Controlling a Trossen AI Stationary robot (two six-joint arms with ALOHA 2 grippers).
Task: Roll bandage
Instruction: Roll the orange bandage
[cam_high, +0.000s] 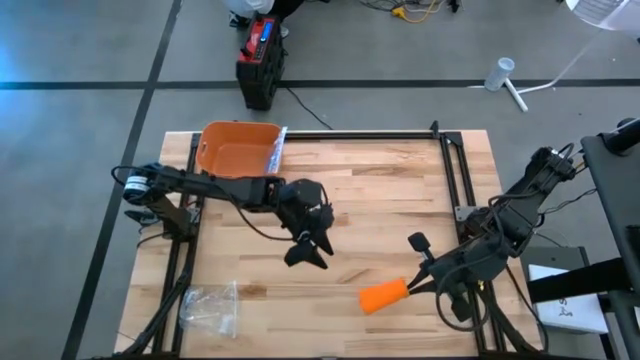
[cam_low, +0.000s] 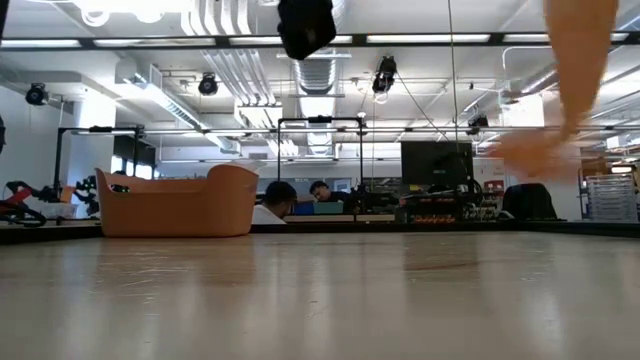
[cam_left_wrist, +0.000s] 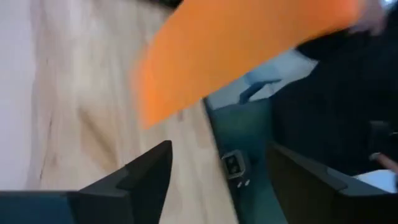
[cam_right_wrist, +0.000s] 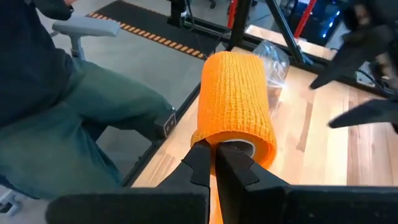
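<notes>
Gripping the orange bandage roll (cam_high: 384, 296) by its rim, my right gripper (cam_high: 410, 287) is hanging over the wooden table (cam_high: 380, 200) near its front edge in the high view, while my left gripper (cam_high: 310, 250) is hovering mid-table, fingers spread. From my right wrist, I am seeing my fingers (cam_right_wrist: 200, 163) pinching the roll (cam_right_wrist: 235, 102), with a seated person (cam_right_wrist: 62, 106) beside the table.

No legible text or labels

Left gripper (cam_high: 318, 252) hovered mid-bench, fingers (cam_left_wrist: 146, 180) parted; right gripper (cam_high: 412, 284) clamped shut near the bench's right edge.
</notes>
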